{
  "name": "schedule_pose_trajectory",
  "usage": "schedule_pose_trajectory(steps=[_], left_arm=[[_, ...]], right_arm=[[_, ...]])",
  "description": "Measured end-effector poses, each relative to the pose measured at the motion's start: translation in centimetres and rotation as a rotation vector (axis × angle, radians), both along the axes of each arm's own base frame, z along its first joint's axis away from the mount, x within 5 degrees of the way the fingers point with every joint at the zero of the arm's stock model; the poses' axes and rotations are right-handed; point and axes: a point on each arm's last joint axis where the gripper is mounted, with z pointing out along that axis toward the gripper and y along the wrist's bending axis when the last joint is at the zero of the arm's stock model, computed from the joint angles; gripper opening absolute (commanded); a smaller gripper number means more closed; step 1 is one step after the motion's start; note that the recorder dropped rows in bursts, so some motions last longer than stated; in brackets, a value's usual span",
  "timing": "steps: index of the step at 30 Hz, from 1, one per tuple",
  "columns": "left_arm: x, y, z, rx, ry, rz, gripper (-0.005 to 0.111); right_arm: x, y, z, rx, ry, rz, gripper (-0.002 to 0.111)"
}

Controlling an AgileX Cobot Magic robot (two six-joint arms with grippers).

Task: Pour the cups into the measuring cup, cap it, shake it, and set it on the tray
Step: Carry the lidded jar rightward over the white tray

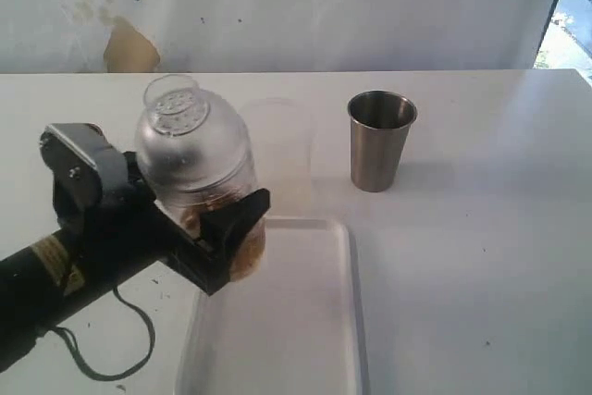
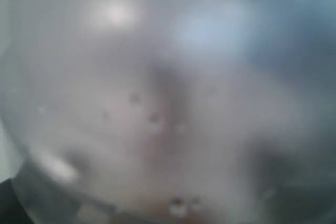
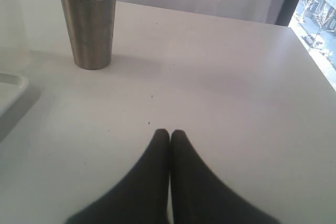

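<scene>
Exterior view puts the left jaws clamped across the lower half of the measuring cup [image 1: 194,154], one black finger on its near side and the other hidden behind it. Its long axis is close to upright, with the domed, perforated cap leaning slightly to the left, and brown contents sit at the bottom by the near finger. The cup hangs over the far left corner of the tray [image 1: 347,321]; its base is clear of the tray floor, though the finger covers that edge. Left wrist view is filled by the cup's blurred wall and adds nothing on height.

Since the cap is on, the step in hand looks like carrying the lifted cup across. The move turns on this: the tray lies directly below and to the near right of the cup, but the cup is still well above it and on the move.

Further out, a faint frosted beaker [image 1: 282,141] stands just behind the tray, and the tumbler [image 1: 379,141] is upright to the far right. The right jaws are pressed together on nothing, well above bare bench at the right, well apart from the cup, so the left arm is the nearer one
</scene>
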Motion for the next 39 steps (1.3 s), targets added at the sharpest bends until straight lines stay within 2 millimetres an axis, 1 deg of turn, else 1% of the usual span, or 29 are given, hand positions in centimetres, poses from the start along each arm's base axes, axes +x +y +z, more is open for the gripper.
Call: schedule_pose_trajectory(steps=[2,7,12,16,21,31,34,39], left_arm=[[0.4,-0.9,0.6,-0.007,0.006,-0.047,0.0],[1.3,-2.7,1.1,-0.004,0.036,-0.137,0.0],[2.7,-5.0,2.2,-0.026,0.043,-0.249,0.0],[3.7,-7.0,2.3,-0.04,0.059,-0.324,0.0],[4.6,-9.8,1.5,-0.033,0.073,-0.378,0.0],[4.9,-15.3,-1.2,-0.008,0.088,-0.473,0.0],[5.1,-16.3,-2.1,0.009,0.072,-0.49,0.0],[5.5,-17.1,-3.7,0.05,0.053,-0.508,0.0]], right_arm=[[0.0,0.0,0.0,0.0,0.0,0.0,0.0],[0.0,0.0,0.0,0.0,0.0,0.0,0.0],[0.0,0.0,0.0,0.0,0.0,0.0,0.0],[0.0,0.0,0.0,0.0,0.0,0.0,0.0],[0.0,0.0,0.0,0.0,0.0,0.0,0.0],[0.0,0.0,0.0,0.0,0.0,0.0,0.0],[0.0,0.0,0.0,0.0,0.0,0.0,0.0],[0.0,0.0,0.0,0.0,0.0,0.0,0.0]])
